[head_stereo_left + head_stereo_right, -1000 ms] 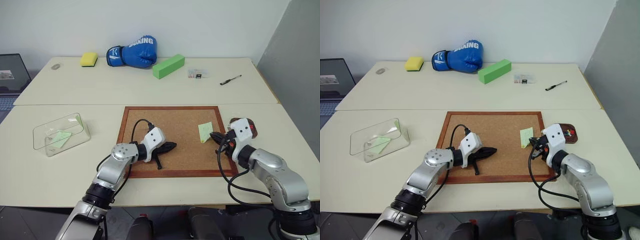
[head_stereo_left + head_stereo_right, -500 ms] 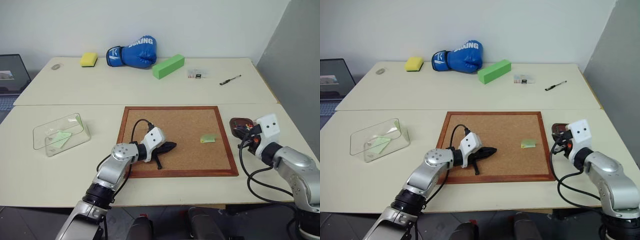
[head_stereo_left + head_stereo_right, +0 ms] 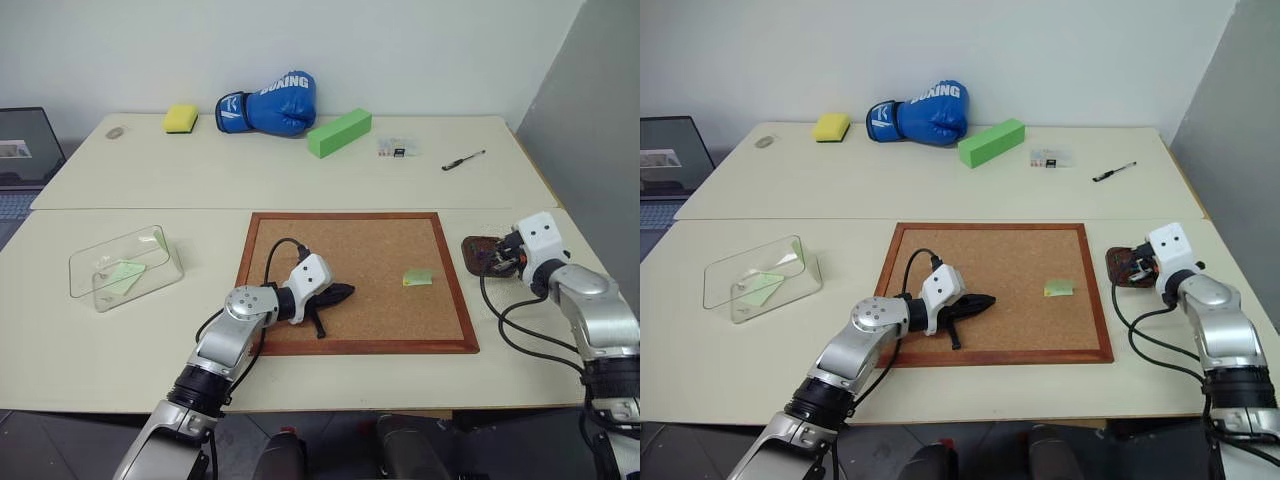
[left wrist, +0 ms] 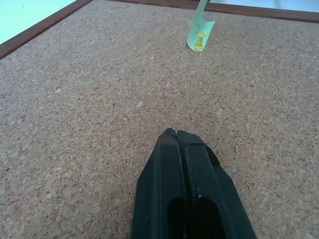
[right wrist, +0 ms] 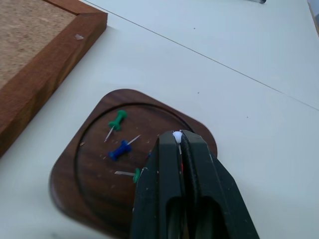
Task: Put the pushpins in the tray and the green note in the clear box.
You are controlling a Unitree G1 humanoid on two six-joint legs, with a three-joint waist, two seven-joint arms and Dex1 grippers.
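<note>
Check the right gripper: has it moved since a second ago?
Yes. The right gripper went from the corkboard's right edge, by the green note, rightward off the board to over the tray.

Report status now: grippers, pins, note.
Left gripper shut. Right gripper shut on white pin over tray. Green note pinned to corkboard.

The pale tabletop point(image 3: 200, 190) carries the corkboard point(image 3: 355, 280) at centre, clear box point(image 3: 125, 267) left, tray point(image 3: 484, 252) right, boxing glove point(image 3: 268, 103) at the top.
</note>
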